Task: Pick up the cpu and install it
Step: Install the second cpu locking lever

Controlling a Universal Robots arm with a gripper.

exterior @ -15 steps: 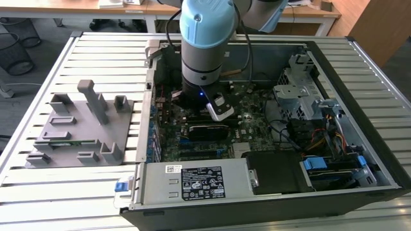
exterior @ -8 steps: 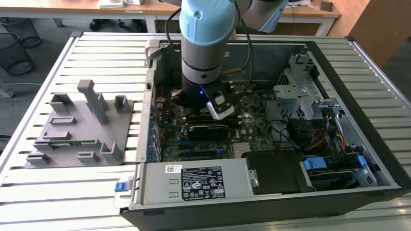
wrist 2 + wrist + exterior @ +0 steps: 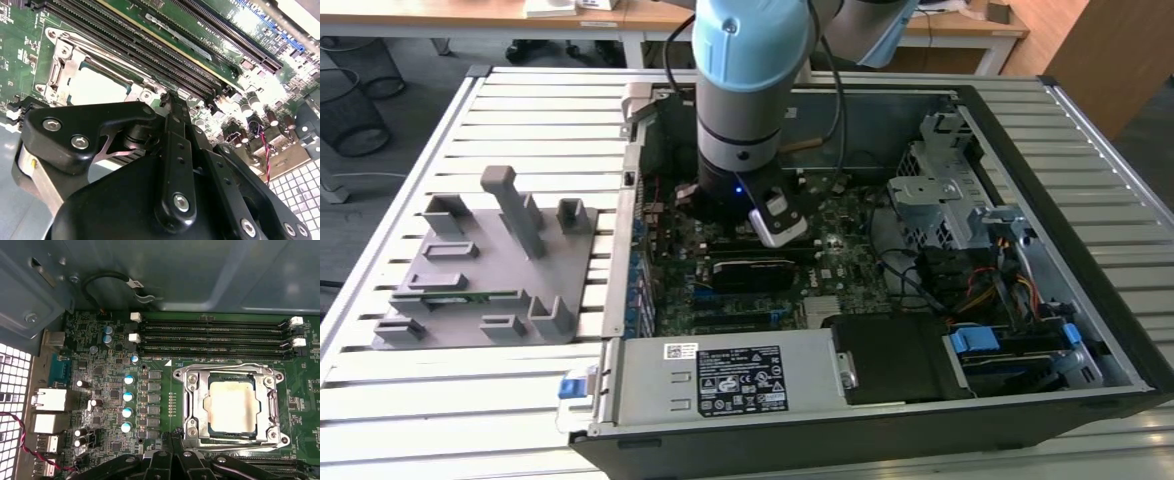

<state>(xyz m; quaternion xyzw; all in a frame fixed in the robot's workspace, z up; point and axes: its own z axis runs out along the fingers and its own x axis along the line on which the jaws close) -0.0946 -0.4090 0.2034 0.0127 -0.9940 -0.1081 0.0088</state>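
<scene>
We're down inside the PC case (image 3: 1067,230), gripper (image 3: 170,102) low over the motherboard (image 3: 100,390). The cpu (image 3: 233,405) sits flat in the socket frame (image 3: 192,407) — beside the memory slots (image 3: 210,335). Fingers (image 3: 172,112) together, holding nothing, just beside the socket.

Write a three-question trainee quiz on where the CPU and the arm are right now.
1. True or false: the cpu lies in the socket's metal frame on the motherboard.
2. In the first wrist view, what runs alongside the socket? A) memory slots B) a fan C) a hard drive
3. Fill in: in the exterior view the gripper is inside the open computer ____.

Key: 1 true; 2 A; 3 case.
</scene>
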